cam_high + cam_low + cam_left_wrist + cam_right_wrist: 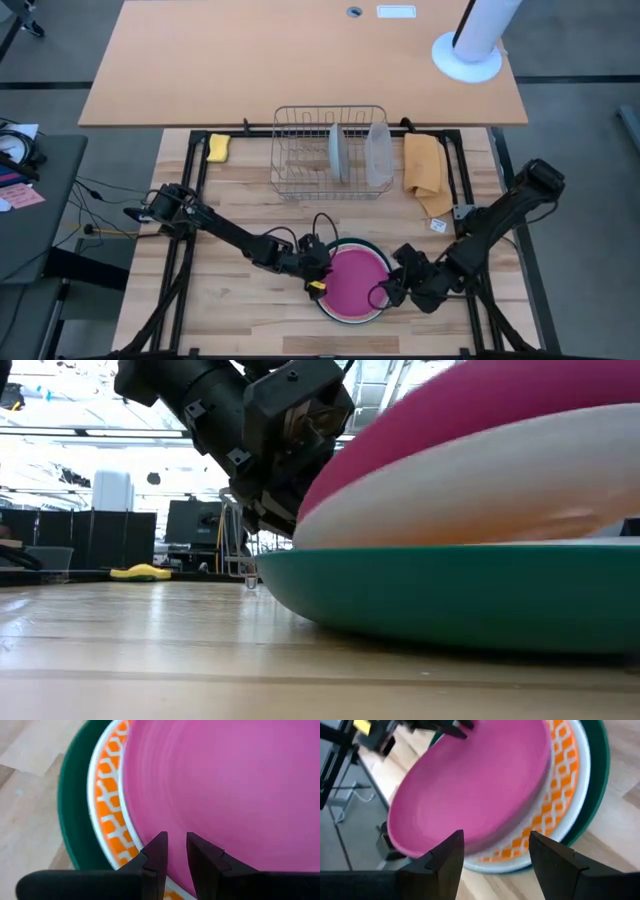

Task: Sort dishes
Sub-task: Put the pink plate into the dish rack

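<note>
Three dishes are stacked near the table's front edge. A magenta pink plate (357,283) lies on an orange-patterned plate (107,805), which lies in a dark green plate (450,590). My left gripper (318,278) is at the pink plate's left rim, its fingers nearly together. My right gripper (496,840) stands open at the stack's right rim and I see nothing between its fingers. A pale grey plate (339,150) stands on edge in the wire rack (300,150). My left gripper does not have the pink plate's left rim (142,827) between its two fingers; both fingertips are over the plate's inner face. The fingers come slanting down from the table's left. I cannot tell whether that rim is raised off the orange-patterned plate.
The rack at the table's far middle also holds a clear tub (378,155). A yellow sponge (218,147) lies to its left and a tan cloth (425,170) to its right. Bare wood lies between the rack and the stack.
</note>
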